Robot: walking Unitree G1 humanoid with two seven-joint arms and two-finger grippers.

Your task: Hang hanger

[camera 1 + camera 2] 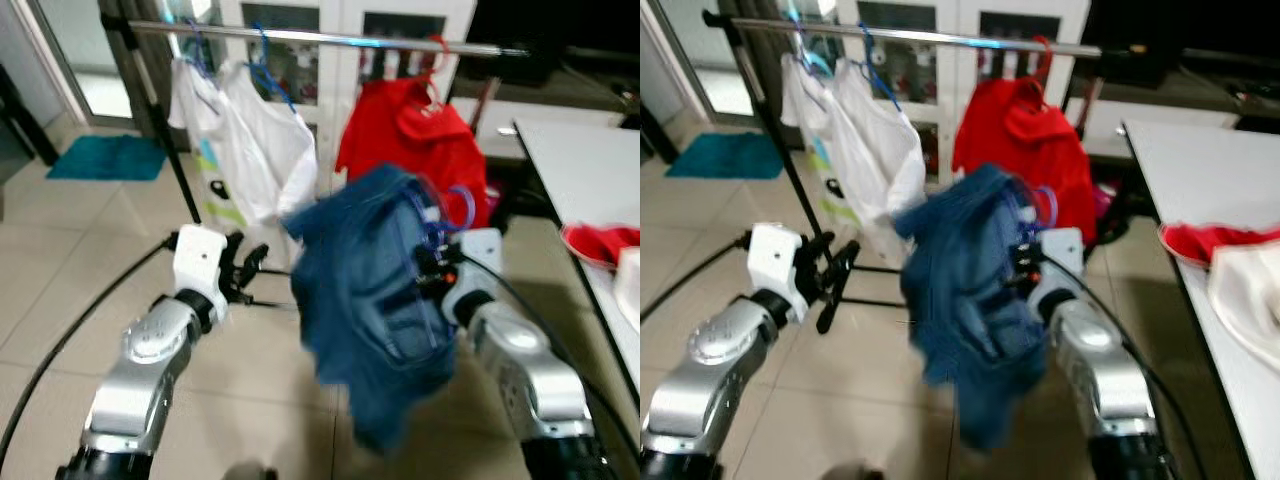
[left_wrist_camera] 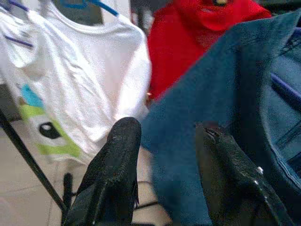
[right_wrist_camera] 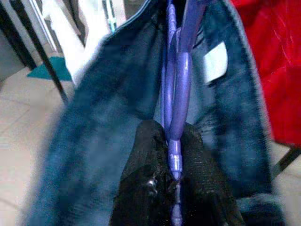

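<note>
A blue denim garment [image 1: 375, 300] hangs on a purple hanger [image 3: 178, 89], whose hook [image 1: 458, 212] curls above my right wrist. My right gripper [image 3: 175, 155] is shut on the hanger's neck and holds it below and in front of the silver rail [image 1: 330, 38]. The garment is blurred. My left gripper [image 1: 243, 268] is open, just left of the denim, with nothing between its fingers [image 2: 120, 155]. On the rail hang a white printed shirt [image 1: 255, 150] on a blue hanger and a red garment [image 1: 420, 135] on a red hanger.
The rack's black upright and foot [image 1: 165, 130] stand behind my left arm. A white table [image 1: 590, 170] runs along the right, with a red cloth [image 1: 600, 242] on it. A teal mat [image 1: 110, 157] lies far left on the tiled floor. White cabinets stand behind the rail.
</note>
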